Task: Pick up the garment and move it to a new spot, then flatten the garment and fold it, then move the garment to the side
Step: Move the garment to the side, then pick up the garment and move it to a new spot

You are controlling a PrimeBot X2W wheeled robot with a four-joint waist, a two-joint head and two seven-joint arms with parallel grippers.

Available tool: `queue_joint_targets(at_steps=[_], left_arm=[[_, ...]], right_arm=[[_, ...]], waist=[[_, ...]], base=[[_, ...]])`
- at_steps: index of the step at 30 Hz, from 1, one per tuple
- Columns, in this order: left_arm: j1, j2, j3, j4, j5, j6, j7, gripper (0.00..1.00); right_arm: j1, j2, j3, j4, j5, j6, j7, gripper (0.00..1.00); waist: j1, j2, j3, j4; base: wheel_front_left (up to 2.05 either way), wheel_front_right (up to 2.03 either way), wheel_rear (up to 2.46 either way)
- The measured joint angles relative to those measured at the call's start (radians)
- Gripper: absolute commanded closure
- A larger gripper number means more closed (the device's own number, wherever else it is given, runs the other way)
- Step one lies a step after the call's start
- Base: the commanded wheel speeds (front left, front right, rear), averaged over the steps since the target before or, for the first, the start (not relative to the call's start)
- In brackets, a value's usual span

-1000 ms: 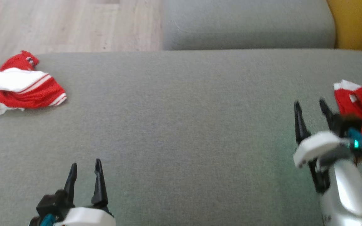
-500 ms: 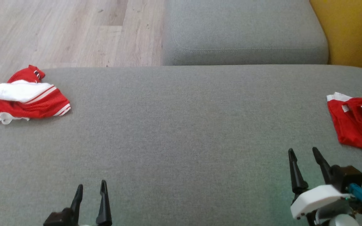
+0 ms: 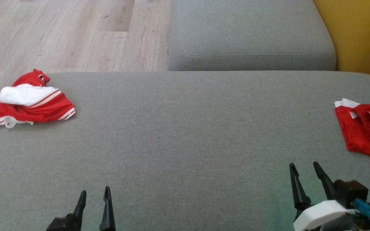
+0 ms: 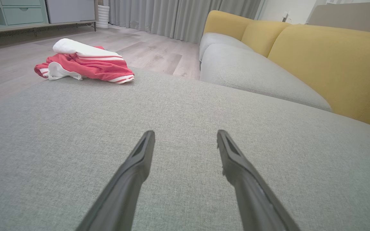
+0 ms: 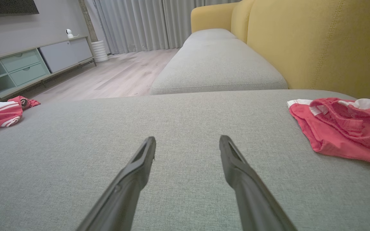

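My left gripper (image 3: 95,190) sits low at the near edge of the grey cushion (image 3: 185,134), its two dark fingers spread wide and holding nothing. My right gripper (image 3: 303,164) is likewise spread wide and empty, over the cushion's near right part. Whether either one rests on the fabric or hangs just above it, I cannot tell. A red garment (image 3: 363,133) lies crumpled at the cushion's right edge, up and to the right of my right gripper and apart from it. In my right wrist view its gathered waistband is bunched on top, with white trim at the far corner. A red-and-white bundle (image 3: 32,107) rests at the cushion's far left corner, well apart from my left gripper, with a white band across its top and white stripes along its hem. Beyond the cushion lie a second grey seat (image 3: 252,35), a yellow backrest (image 3: 361,35) and a pale wooden floor (image 3: 59,32).
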Motion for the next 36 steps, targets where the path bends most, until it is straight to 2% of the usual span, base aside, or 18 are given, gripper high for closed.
queue_joint_targets(at_steps=[15, 23, 30, 36], left_arm=[[0.0, 0.003, -0.014, 0.001, 0.0, 0.001, 0.0, 0.0], [-0.002, 0.006, -0.019, 0.0, 0.0, 0.001, 0.0, 0.0], [-0.015, 0.011, -0.021, 0.0, 0.0, 0.001, 0.001, 0.0], [-0.047, 0.02, -0.022, -0.008, 0.005, 0.001, 0.003, 0.0]], right_arm=[[0.027, 0.0, 0.016, 0.005, 0.013, 0.0, -0.005, 0.0], [0.032, 0.0, 0.015, 0.005, 0.016, 0.0, -0.004, 0.0], [0.037, 0.001, 0.012, 0.007, 0.016, 0.0, -0.005, 0.0], [0.037, 0.001, 0.013, 0.007, 0.029, 0.0, -0.024, 0.0]], waist=[[0.0, 0.0, -0.024, -0.01], [0.0, 0.0, -0.025, 0.006], [0.0, 0.0, -0.025, 0.061], [0.0, 0.0, -0.027, 0.167]], base=[[0.0, 0.0, 0.0], [0.0, 0.0, 0.0], [0.0, 0.0, 0.0], [0.0, 0.0, 0.0]])
